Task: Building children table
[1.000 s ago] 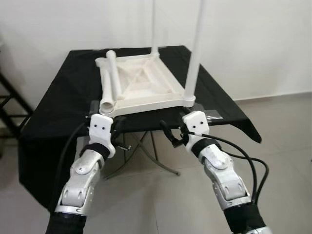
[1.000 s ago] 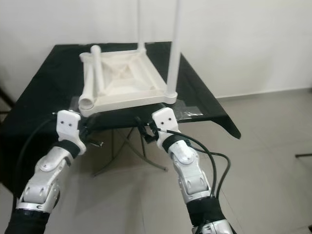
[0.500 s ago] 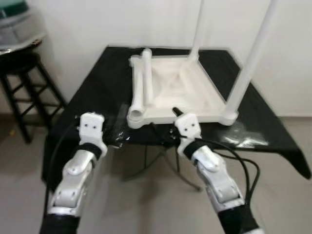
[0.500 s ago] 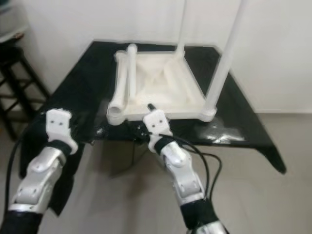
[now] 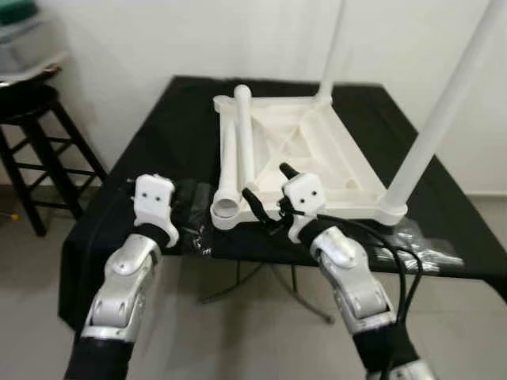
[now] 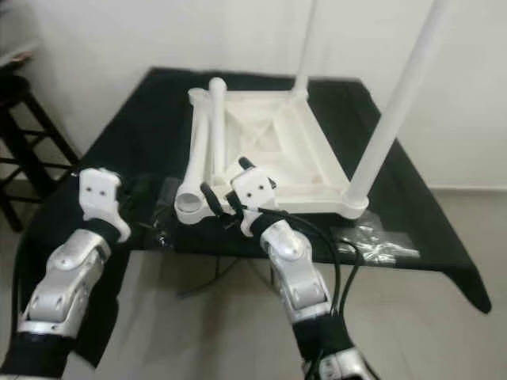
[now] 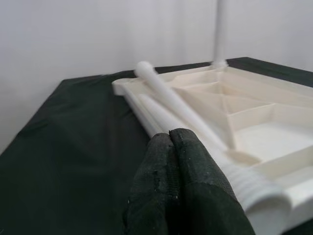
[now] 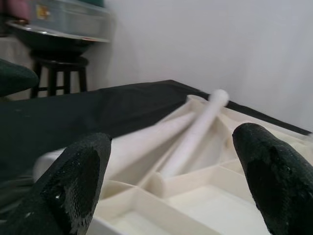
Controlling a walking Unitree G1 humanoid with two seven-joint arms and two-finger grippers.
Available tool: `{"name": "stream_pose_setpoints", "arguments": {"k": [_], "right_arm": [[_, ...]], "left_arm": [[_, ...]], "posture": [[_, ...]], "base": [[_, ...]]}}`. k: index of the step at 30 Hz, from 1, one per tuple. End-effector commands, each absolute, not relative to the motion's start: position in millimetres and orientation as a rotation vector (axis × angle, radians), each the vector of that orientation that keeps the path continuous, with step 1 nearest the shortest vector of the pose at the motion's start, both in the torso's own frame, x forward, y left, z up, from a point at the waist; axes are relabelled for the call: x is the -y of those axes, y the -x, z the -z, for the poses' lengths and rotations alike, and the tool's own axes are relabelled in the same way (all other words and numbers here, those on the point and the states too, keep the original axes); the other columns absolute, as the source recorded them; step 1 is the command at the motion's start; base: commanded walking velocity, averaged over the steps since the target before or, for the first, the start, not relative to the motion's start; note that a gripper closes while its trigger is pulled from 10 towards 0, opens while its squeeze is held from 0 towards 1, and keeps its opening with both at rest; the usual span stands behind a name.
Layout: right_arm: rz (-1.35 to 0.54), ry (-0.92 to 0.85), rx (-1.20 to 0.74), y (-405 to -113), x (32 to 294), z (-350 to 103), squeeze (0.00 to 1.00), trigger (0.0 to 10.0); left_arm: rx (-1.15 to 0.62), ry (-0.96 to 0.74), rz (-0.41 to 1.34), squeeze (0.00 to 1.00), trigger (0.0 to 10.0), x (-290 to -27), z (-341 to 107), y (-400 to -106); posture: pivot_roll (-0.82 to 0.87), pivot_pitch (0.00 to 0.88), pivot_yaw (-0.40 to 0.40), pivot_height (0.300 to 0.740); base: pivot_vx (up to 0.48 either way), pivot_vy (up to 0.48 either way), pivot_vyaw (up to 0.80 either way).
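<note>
A white table top (image 5: 333,162) lies upside down on a table draped in black cloth (image 5: 158,150). Two white legs stand upright in its corners, one at the far corner (image 5: 333,47) and one at the near right corner (image 5: 444,111). Two loose legs (image 5: 236,154) lie side by side along its left edge. My right gripper (image 5: 271,188) is open over the near edge, beside the loose legs' near ends (image 8: 195,132). My left gripper (image 7: 171,147) is shut and empty, low over the cloth just left of those legs (image 7: 171,103).
A black stool (image 5: 32,103) with a container (image 5: 24,43) on it stands at the left by the white wall. A clear plastic bag (image 5: 420,245) lies on the cloth near the front right corner. Tiled floor (image 5: 238,332) runs under the table.
The camera has shifted, so the table now sits lower and closer. My right gripper has moved to over the table top's near edge. My left gripper has come up beside the loose legs.
</note>
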State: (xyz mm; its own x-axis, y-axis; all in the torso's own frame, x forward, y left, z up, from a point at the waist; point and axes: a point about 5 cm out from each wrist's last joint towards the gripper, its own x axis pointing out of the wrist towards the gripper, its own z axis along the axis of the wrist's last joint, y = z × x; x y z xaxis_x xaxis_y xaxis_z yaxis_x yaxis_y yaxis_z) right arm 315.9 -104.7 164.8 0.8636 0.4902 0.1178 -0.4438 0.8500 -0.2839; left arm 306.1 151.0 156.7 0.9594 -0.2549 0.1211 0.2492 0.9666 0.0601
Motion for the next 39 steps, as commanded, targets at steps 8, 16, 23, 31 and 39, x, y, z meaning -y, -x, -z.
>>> {"name": "stream_pose_setpoints", "arguments": {"k": [8,16,23,31,39], "right_arm": [[-0.473,0.241,0.195,-316,110,-167,0.0,10.0],[-0.458,0.22,0.179,-319,111,-166,0.0,10.0],[-0.414,0.2,0.153,-322,116,-164,0.0,10.0],[-0.38,0.212,0.144,-325,122,-163,0.0,10.0],[-0.358,0.223,0.136,-326,127,-161,0.0,10.0]], "left_arm": [[0.165,-0.051,0.306,0.0,10.0,-144,-168,-306],[0.214,-0.213,0.49,0.0,10.0,-135,-176,-295],[0.231,-0.492,0.619,1.0,10.0,-157,-194,-285],[0.164,-0.655,0.763,1.0,10.0,-188,-214,-260],[-0.046,-0.724,0.991,1.0,10.0,-186,-190,-219]], "posture": [[-0.02,0.025,-0.012,0.74],[-0.02,0.03,-0.014,0.74],[-0.01,0.031,-0.016,0.74],[0.01,0.034,-0.012,0.74],[0.02,0.036,-0.009,0.74]], "base": [[0.317,0.0,0.0],[0.195,0.0,0.0],[0.0,0.0,0.0],[0.0,0.0,0.0],[0.0,0.0,0.0]]}}
